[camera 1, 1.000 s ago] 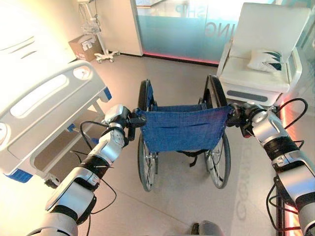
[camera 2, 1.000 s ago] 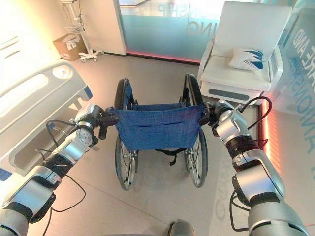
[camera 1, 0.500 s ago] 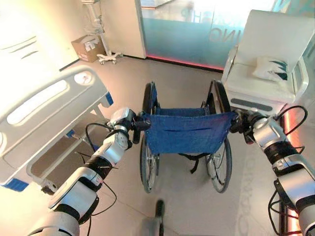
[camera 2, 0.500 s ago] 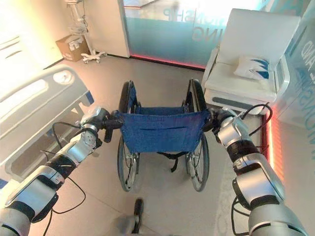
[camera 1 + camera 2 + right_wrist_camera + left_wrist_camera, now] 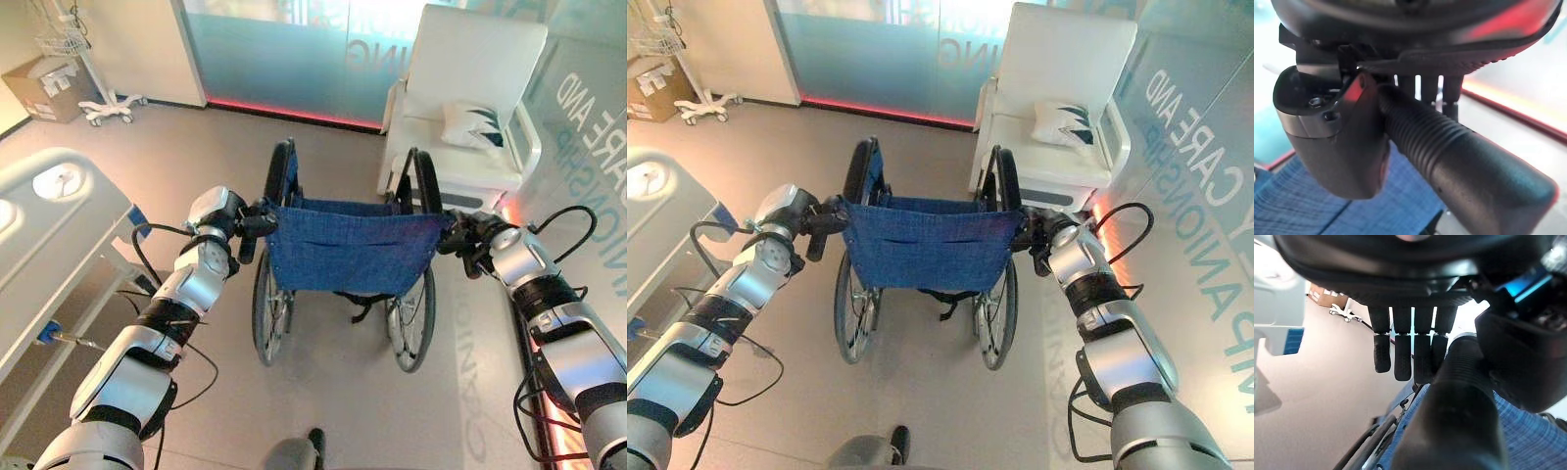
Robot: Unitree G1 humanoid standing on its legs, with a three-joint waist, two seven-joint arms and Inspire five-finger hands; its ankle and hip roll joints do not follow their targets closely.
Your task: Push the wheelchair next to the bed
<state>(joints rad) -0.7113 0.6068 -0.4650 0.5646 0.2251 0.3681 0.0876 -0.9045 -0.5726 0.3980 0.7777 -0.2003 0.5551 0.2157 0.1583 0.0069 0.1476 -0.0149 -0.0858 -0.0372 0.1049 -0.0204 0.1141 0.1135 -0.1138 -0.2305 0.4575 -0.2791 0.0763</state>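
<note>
Wheelchair point(image 5: 351, 257) handles gripped by left hand point(image 5: 247, 223), right hand point(image 5: 464, 238)

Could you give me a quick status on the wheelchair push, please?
Both hands, left and right, shut on wheelchair handles. Bed at left. Armchair close ahead.

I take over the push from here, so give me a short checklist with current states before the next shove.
1. Left hand curled round the left push handle: ok.
2. Right hand curled round the right push handle: ok.
3. Wheelchair upright on its wheels: ok.
4. Wheelchair beside the bed: not ok, bare floor lies between them.
5. Clear of the white armchair: cannot tell, it stands close ahead on the right.
</note>
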